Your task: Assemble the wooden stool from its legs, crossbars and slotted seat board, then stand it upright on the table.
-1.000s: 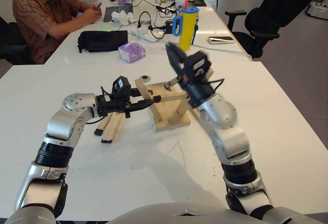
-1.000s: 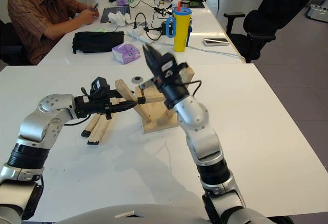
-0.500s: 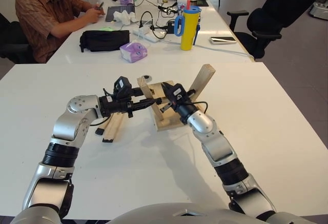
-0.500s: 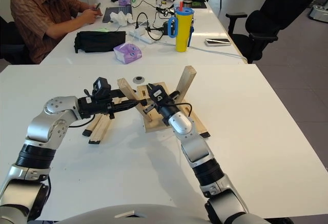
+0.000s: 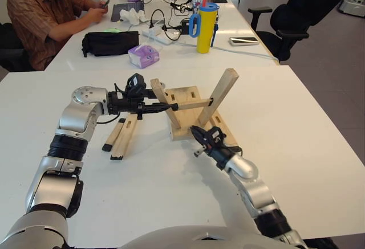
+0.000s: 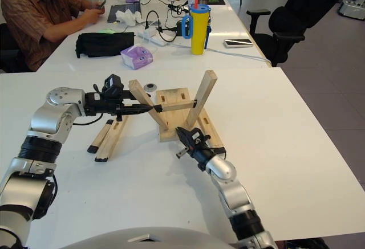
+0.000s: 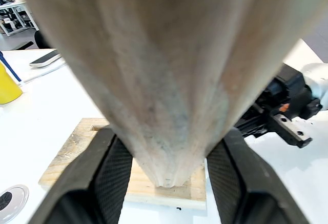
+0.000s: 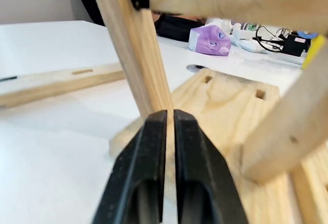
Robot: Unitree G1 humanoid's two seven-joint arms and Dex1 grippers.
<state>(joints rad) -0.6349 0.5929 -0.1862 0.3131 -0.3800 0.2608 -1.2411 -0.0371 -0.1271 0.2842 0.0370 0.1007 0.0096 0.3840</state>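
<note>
The slotted seat board (image 5: pixel 187 97) lies flat on the white table (image 5: pixel 296 118). Two wooden legs lean over it, the left leg (image 5: pixel 161 96) and the right leg (image 5: pixel 221 92), joined by a crossbar (image 5: pixel 193 105). My left gripper (image 5: pixel 169 107) comes in from the left and is shut on the left leg; its fingers (image 7: pixel 110 175) clamp the wood on both sides. My right gripper (image 5: pixel 194 129) hovers low in front of the board's near edge, shut with nothing in it (image 8: pixel 167 119). Two loose wooden pieces (image 5: pixel 121 137) lie side by side to the left.
Behind the stool parts lie a small round disc (image 6: pixel 149 87), a purple tissue pack (image 5: pixel 143 56), a black bag (image 5: pixel 111 43), a yellow bottle (image 5: pixel 206 28), a phone (image 5: pixel 244 40) and cables. The table's right edge (image 5: pixel 331 126) runs diagonally.
My right gripper dropped from above the leg frame, then drew back off it to the near side of the board. The left gripper kept hold of its leg. The head camera shifted slightly.
</note>
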